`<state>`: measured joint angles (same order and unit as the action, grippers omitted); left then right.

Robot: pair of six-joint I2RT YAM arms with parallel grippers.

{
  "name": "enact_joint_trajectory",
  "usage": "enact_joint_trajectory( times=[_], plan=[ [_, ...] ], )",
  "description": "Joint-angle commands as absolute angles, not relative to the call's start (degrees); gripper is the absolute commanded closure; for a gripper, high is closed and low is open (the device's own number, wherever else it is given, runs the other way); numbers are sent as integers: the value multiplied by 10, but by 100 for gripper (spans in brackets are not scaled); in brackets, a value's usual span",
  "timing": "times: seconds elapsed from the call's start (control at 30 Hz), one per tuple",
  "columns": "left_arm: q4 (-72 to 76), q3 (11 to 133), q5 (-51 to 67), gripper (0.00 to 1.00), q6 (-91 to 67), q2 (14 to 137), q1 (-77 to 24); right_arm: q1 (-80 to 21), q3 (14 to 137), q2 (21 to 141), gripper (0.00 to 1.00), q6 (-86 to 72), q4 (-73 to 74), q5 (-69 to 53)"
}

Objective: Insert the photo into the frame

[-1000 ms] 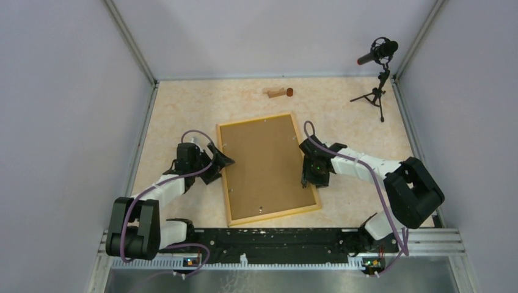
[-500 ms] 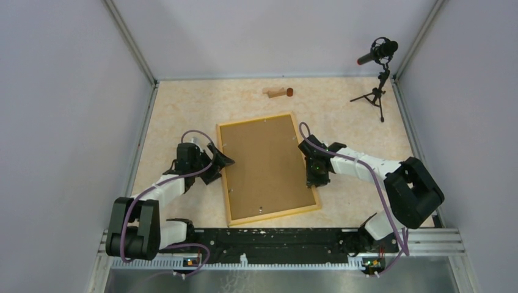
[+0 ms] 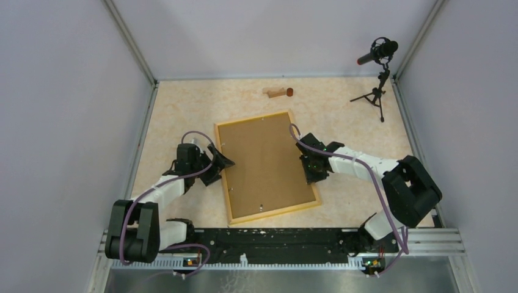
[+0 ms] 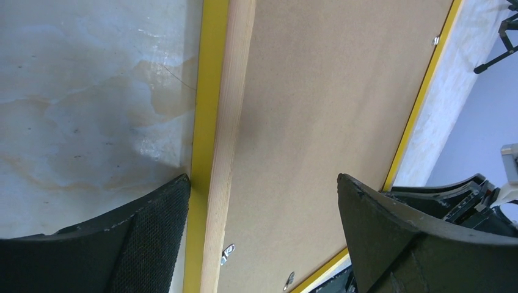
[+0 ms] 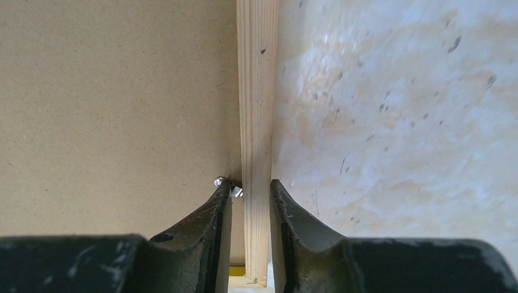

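Yellow-orange wooden picture frame (image 3: 276, 212), laid flat and back-up near the middle of the beige marbled desk (image 3: 183, 104), with a plain brown backing board (image 3: 266, 165) seated inside it. Its right rail is pinched by the right gripper (image 5: 250, 189); its left rail is straddled by the widely spread left gripper (image 4: 261, 180).

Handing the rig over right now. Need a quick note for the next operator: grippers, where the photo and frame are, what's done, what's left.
The left gripper is open and straddles the left rail of the frame, gripping nothing.
The right gripper is shut on the frame's right rail, beside a small metal tab.
The frame lies flat on the table, back side up, with the brown backing board inside it.
The photo is in no view; whether it sits under the board cannot be told.
Done: unconfirmed. Left: check the photo is in, probably secure the tabs, then release.
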<state>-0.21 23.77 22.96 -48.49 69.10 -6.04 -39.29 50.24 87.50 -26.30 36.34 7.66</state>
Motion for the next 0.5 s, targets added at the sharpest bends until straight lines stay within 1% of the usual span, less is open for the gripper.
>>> enact_joint_trajectory(
  times=[0.0,0.17,0.2,0.23,0.27,0.3,0.37,0.47],
  plan=[
    [-32,226,226,7,-474,684,-62,-395,490,887,100,-172,222,142],
    [-45,227,227,6,-472,671,-62,-395,508,895,100,-148,221,133],
    [-50,228,230,6,-471,668,-62,-393,513,896,85,-153,229,125],
    [-56,228,232,5,-471,664,-62,-391,520,897,67,-161,235,113],
    [-60,228,233,5,-471,658,-62,-386,524,899,55,-168,237,97],
    [-64,226,235,4,-472,653,-62,-381,526,902,47,-174,234,81],
    [-68,221,243,3,-475,644,-63,-369,525,914,43,-180,216,54],
    [-84,217,247,3,-478,632,-69,-351,543,942,42,-183,198,6]
  ],
)
